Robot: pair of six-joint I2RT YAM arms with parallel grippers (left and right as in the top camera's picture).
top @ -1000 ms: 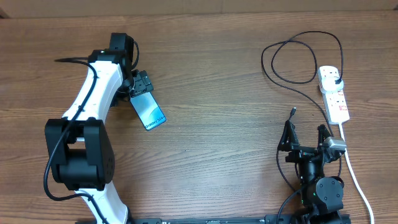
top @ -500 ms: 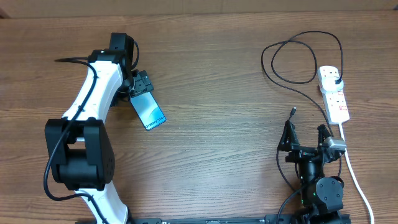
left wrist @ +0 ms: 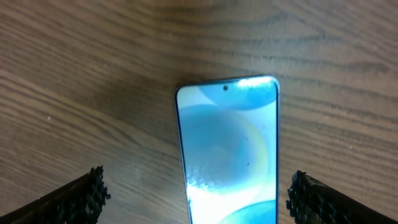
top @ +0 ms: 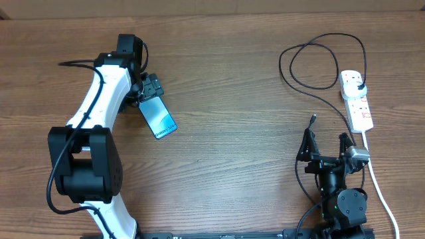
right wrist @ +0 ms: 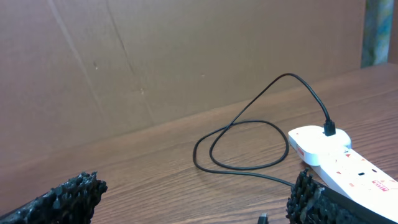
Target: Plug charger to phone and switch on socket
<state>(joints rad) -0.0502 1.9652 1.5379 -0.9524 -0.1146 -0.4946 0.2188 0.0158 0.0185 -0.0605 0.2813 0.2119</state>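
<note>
The phone (top: 158, 117) lies flat on the wooden table at the left, blue screen up; it fills the middle of the left wrist view (left wrist: 229, 149). My left gripper (top: 147, 91) is open, right at the phone's far end, its fingers wide on either side of it (left wrist: 198, 199). The white socket (top: 356, 99) lies at the far right with the white charger in its top end and the cable's black plug (top: 359, 85) in that charger. The black charger cable (top: 312, 66) loops left and ends in a small connector tip (top: 312, 119). My right gripper (top: 327, 143) is open just below that tip (right wrist: 263, 218), holding nothing.
The socket's thick white lead (top: 378, 186) runs down the right edge past my right arm. A brown cardboard wall (right wrist: 186, 56) stands behind the table. The socket also shows at the right of the right wrist view (right wrist: 348, 165).
</note>
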